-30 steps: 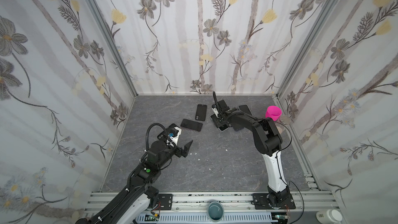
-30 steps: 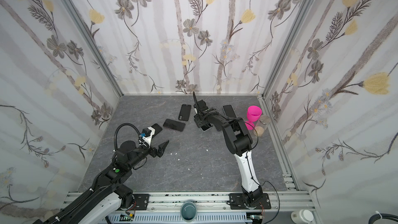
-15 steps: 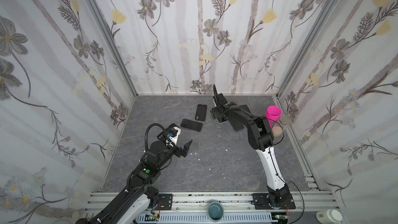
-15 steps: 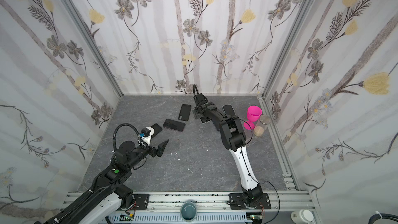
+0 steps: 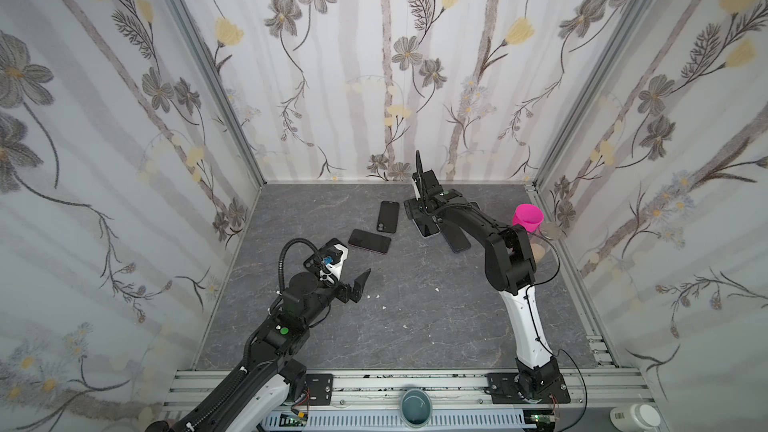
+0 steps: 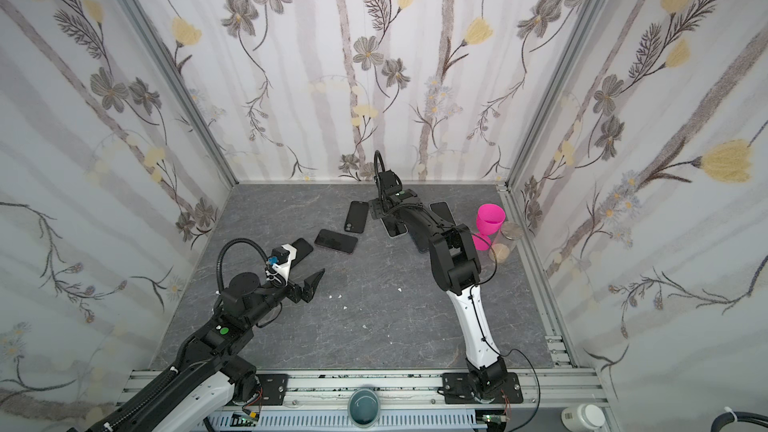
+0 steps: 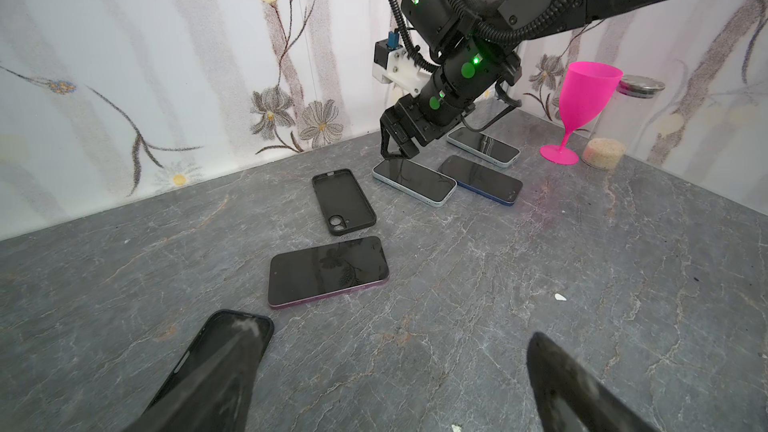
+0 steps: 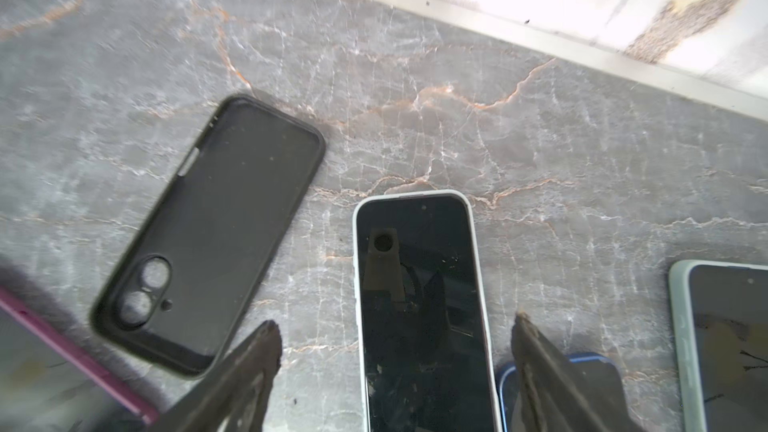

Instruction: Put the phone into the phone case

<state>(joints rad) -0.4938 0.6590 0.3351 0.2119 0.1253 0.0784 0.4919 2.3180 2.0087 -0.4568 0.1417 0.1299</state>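
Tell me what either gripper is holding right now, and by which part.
Nothing is held. The right gripper stands open astride the white-edged phone without gripping it; the left gripper is open and empty.

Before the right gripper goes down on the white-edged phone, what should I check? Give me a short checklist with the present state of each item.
1. Right gripper open: ok, jaws stand wide.
2. Centred over phone: ok, one finger on each long side.
3. Room for a finger beside blue phone: cannot tell, it lies very close to the phone.
4. Case empty, open side up: ok.
5. Left gripper out of the way: ok, open and well apart from the phone.
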